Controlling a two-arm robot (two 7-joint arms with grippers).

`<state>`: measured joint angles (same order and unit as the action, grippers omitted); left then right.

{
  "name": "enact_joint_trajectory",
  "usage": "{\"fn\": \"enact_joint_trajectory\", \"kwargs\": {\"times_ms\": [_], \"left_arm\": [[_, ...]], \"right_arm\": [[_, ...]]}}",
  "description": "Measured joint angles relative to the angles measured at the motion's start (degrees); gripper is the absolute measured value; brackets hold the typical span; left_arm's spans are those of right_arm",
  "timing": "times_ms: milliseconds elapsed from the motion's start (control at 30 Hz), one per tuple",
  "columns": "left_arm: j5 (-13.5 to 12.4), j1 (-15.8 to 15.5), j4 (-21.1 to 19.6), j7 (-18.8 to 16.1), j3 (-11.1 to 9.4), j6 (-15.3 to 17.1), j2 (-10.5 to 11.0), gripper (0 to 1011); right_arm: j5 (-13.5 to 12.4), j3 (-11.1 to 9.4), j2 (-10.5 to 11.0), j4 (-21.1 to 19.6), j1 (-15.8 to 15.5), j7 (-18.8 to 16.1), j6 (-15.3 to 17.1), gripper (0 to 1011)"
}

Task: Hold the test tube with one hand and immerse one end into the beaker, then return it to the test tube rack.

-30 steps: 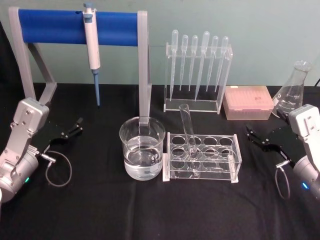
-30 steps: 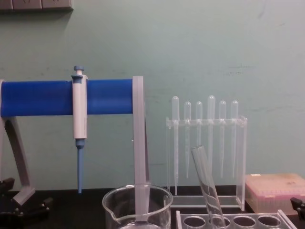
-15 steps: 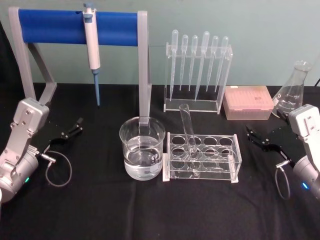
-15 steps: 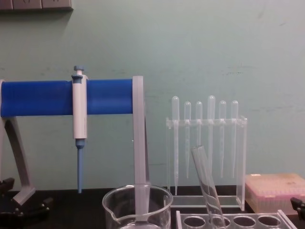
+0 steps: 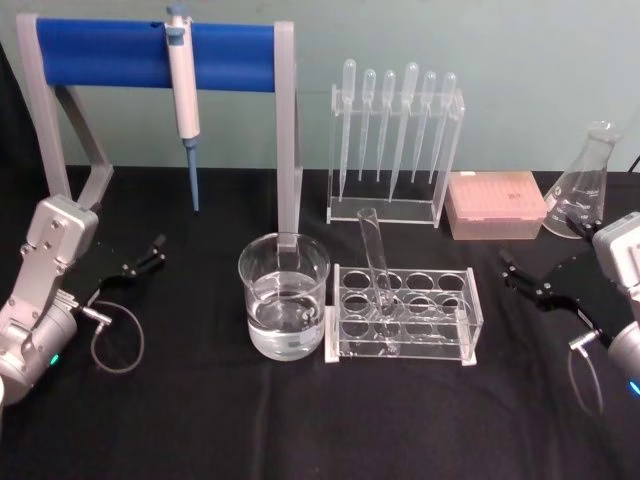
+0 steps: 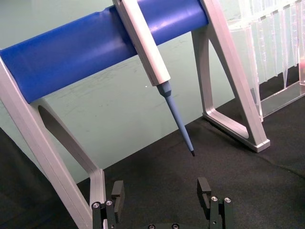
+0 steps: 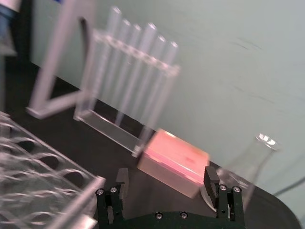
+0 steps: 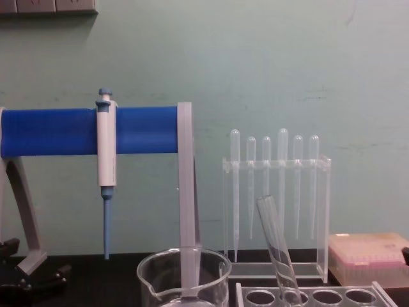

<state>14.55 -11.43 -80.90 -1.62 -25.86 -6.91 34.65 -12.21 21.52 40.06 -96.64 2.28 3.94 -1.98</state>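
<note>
"Glass all over that table [image 5: 200, 420], was it?"

"Mostly. The cloth on it was matte black. The test tube [image 5: 376, 262] was slim, clear and smooth. It stood with its rounded end down in a hole near the left end of the rack [image 5: 470, 335], and its open rim was tipped to the left."

"And the rack itself?"

"A clear plastic box with a top plate of round holes in two rows. The beaker [image 5: 284, 300] sat just beside it on the left. It was a wide cylinder with a rolled rim and was partly full of clear liquid."

"Was either hand on the tube?"

"No. The left hand [image 5: 150, 252] was low at the left of the table, well apart from the beaker. Its black blocky fingers [image 6: 204, 187] were spread with nothing between them. The right hand [image 5: 508, 272] was to the right of the rack, also spread and empty."

"What was farther back?"

"A white and blue micropipette [image 5: 183, 90] hung from a blue padded bar on grey legs. There was also a conical flask [image 5: 580, 190] at the far right."
</note>
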Motion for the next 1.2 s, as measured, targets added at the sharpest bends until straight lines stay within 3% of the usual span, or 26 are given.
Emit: {"fn": "enact_joint_trajectory", "kwargs": {"times_ms": [67, 200, 267, 300, 500, 867, 1133, 1200], "left_arm": [[0.0, 0.0, 0.0, 0.0, 0.0, 0.0, 0.0, 1000], [0.0, 0.0, 0.0, 0.0, 0.0, 0.0, 0.0, 1000], [0.0, 0.0, 0.0, 0.0, 0.0, 0.0, 0.0, 1000], [0.0, 0.0, 0.0, 0.0, 0.0, 0.0, 0.0, 1000], [0.0, 0.0, 0.0, 0.0, 0.0, 0.0, 0.0, 1000], [0.0, 0.0, 0.0, 0.0, 0.0, 0.0, 0.0, 1000], [0.0, 0.0, 0.0, 0.0, 0.0, 0.0, 0.0, 1000], [0.0, 0.0, 0.0, 0.0, 0.0, 0.0, 0.0, 1000]], "right_arm": [[-1.0, -0.5, 0.5, -1.8, -0.8, -1.2, 0.4, 1002], [-6.5, -0.6, 0.7, -4.6, -0.3, -8.7, 1.8, 1003], [-9.1, 0.1, -0.1, -4.5, 1.4, -13.0, 3.3, 1003], [-9.1, 0.1, -0.1, -4.5, 1.4, -13.0, 3.3, 1003], [-12.6, 2.8, -2.9, -2.0, 7.3, -21.8, 8.5, 1003], [-13.1, 6.4, -7.8, 3.4, 15.4, -29.6, 15.3, 1003], [-12.6, 7.6, -9.0, 4.4, 17.5, -31.4, 16.5, 1002], [-12.5, 7.7, -9.1, 4.4, 17.7, -31.6, 16.7, 961]]}}
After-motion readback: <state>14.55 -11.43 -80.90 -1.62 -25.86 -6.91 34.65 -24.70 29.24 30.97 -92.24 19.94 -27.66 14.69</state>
